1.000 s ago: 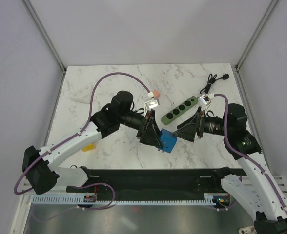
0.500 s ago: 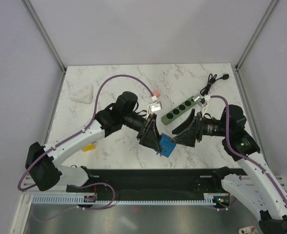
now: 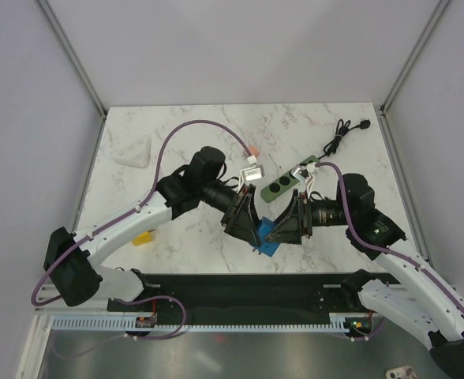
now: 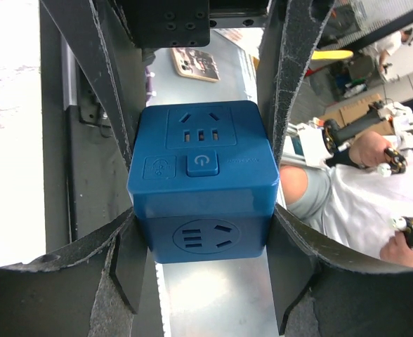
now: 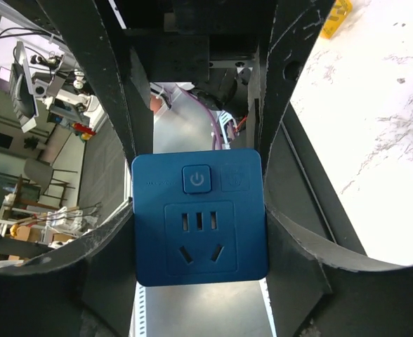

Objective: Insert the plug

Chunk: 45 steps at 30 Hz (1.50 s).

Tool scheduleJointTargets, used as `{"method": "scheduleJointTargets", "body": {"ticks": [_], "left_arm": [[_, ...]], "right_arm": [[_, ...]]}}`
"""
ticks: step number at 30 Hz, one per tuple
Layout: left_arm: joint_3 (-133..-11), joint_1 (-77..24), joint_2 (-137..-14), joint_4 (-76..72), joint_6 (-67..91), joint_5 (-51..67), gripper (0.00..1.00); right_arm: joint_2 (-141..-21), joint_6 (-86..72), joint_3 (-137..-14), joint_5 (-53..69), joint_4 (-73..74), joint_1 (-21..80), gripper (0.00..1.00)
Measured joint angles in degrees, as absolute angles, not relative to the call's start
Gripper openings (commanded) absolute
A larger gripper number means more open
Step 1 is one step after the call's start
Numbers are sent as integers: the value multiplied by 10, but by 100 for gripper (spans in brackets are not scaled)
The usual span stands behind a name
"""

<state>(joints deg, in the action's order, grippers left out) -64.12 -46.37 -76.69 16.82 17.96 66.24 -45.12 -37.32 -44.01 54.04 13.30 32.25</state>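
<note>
The plug is a blue cube [image 3: 268, 234] with socket faces and a power button, held in the air between the two arms above the table's near edge. My left gripper [image 3: 255, 228] is shut on it from the left; in the left wrist view the cube [image 4: 203, 182] sits tight between both fingers of this gripper [image 4: 203, 263]. My right gripper [image 3: 280, 231] comes from the right, and in the right wrist view its fingers [image 5: 291, 260] press both sides of the cube [image 5: 199, 225]. A green power strip [image 3: 286, 181] lies on the marble behind the grippers.
A black cable with a plug [image 3: 343, 131] lies at the back right, past the strip's end. A white wedge [image 3: 134, 152] rests at the left and a yellow piece [image 3: 143, 238] next to the left arm. A black rail [image 3: 240, 289] runs along the near edge.
My right arm has moved left up to the blue cube and its jaws have closed in on the cube's sides. The left gripper has kept its hold, shifting slightly.
</note>
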Motion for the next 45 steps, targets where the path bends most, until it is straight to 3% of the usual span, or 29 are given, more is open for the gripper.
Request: {"method": "scheduleJointTargets", "body": {"ticks": [4, 6, 7, 9, 10, 12, 13, 14, 15, 16, 25, 31, 38, 45], "left_arm": [[-652, -464, -778, 175, 173, 678, 2], [-654, -464, -782, 179, 168, 682, 2], [-655, -463, -784, 180, 166, 684, 2], [-656, -463, -790, 185, 161, 690, 2], [-657, -463, -792, 188, 157, 691, 6], [-659, -463, -795, 197, 152, 691, 38], [-662, -463, -796, 203, 149, 691, 56], [-664, -463, -798, 208, 146, 690, 61], [-668, -463, -799, 215, 142, 687, 74], [-669, -462, -799, 218, 136, 682, 99], [-682, -460, -792, 245, 126, 528, 100], [-715, -452, -776, 296, 125, 385, 100], [-717, -451, -740, 330, 123, 199, 100], [-684, -451, -675, 331, 113, 94, 100]], "right_arm": [[-446, -372, -439, 540, 134, 324, 67], [-446, -372, -439, 540, 134, 324, 64], [-446, -372, -437, 540, 135, 324, 53], [-446, -373, -435, 541, 136, 324, 41], [-447, -373, -435, 541, 138, 324, 31], [-450, -372, -435, 540, 139, 324, 20], [-450, -371, -435, 540, 139, 324, 4], [-450, -371, -434, 538, 140, 324, 0], [-450, -368, -435, 533, 141, 324, 0], [-450, -365, -435, 527, 142, 324, 0], [-497, -280, -509, 374, 241, 331, 0], [-558, -176, -616, 184, 311, 328, 0], [-670, -10, -627, -18, 290, 318, 0], [-795, 118, -616, -10, 233, 202, 0]]}}
